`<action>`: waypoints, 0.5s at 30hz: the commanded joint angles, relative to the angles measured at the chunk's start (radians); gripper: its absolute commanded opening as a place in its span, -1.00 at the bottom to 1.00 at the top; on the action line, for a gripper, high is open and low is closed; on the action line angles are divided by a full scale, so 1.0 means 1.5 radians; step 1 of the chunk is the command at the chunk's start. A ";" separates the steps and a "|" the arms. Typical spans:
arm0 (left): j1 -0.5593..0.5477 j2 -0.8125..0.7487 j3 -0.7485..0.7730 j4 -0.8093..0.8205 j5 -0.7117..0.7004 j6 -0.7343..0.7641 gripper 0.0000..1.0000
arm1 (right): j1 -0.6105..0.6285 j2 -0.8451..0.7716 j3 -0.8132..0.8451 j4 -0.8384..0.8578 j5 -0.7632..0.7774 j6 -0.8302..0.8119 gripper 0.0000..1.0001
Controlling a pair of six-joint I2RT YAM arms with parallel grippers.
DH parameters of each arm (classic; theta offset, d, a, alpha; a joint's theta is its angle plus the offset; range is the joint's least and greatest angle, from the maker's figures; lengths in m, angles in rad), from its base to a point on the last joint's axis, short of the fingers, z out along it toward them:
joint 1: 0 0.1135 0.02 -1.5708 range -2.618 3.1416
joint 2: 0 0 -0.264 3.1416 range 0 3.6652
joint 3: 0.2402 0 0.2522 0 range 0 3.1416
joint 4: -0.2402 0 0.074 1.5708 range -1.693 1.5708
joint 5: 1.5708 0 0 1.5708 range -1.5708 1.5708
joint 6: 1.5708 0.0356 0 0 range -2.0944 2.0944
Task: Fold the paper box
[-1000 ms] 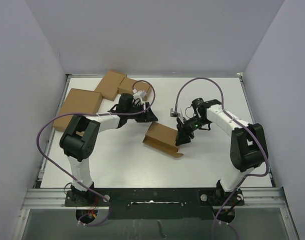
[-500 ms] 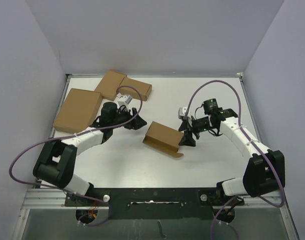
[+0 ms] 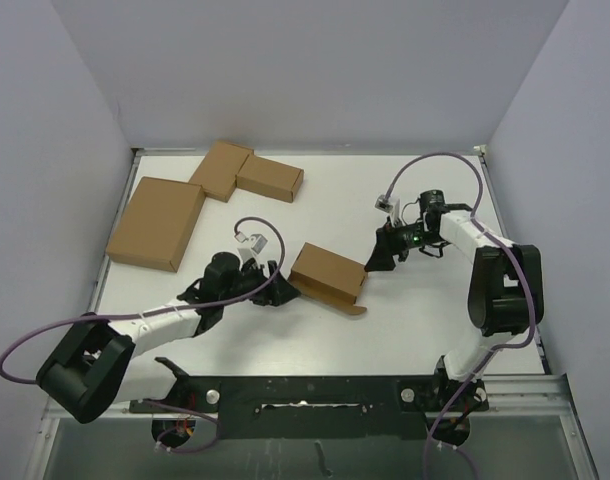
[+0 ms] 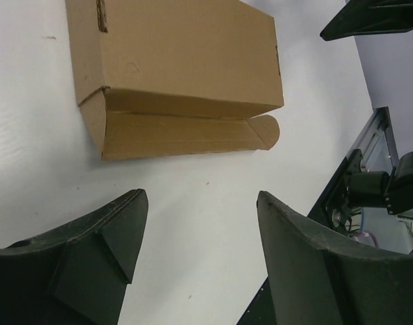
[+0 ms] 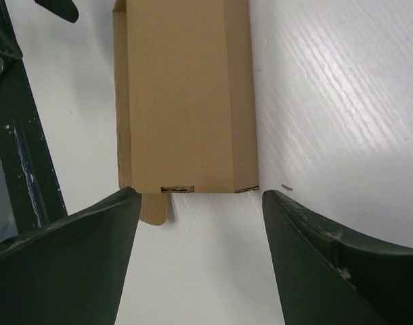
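left gripper (image 3: 282, 292) came down to the middle, beside the paper box (image 3: 328, 271); right gripper (image 3: 372, 264) opened; both have fingers apart

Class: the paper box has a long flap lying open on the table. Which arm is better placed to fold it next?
Probably the left: the open left gripper faces the long side of the flap of the paper box, while the open right gripper faces the box's short end.
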 commanded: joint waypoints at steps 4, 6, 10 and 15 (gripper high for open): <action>-0.039 0.036 -0.028 0.151 -0.043 -0.110 0.32 | 0.004 0.051 0.043 -0.003 -0.018 0.052 0.41; -0.045 0.071 -0.020 0.168 -0.042 -0.124 0.32 | 0.005 0.063 0.046 -0.009 -0.016 0.047 0.37; -0.048 0.131 -0.001 0.210 -0.036 -0.138 0.32 | 0.016 0.077 0.054 -0.031 -0.010 0.025 0.27; -0.048 0.181 0.032 0.209 -0.047 -0.138 0.32 | 0.035 0.087 0.063 -0.061 0.011 -0.005 0.14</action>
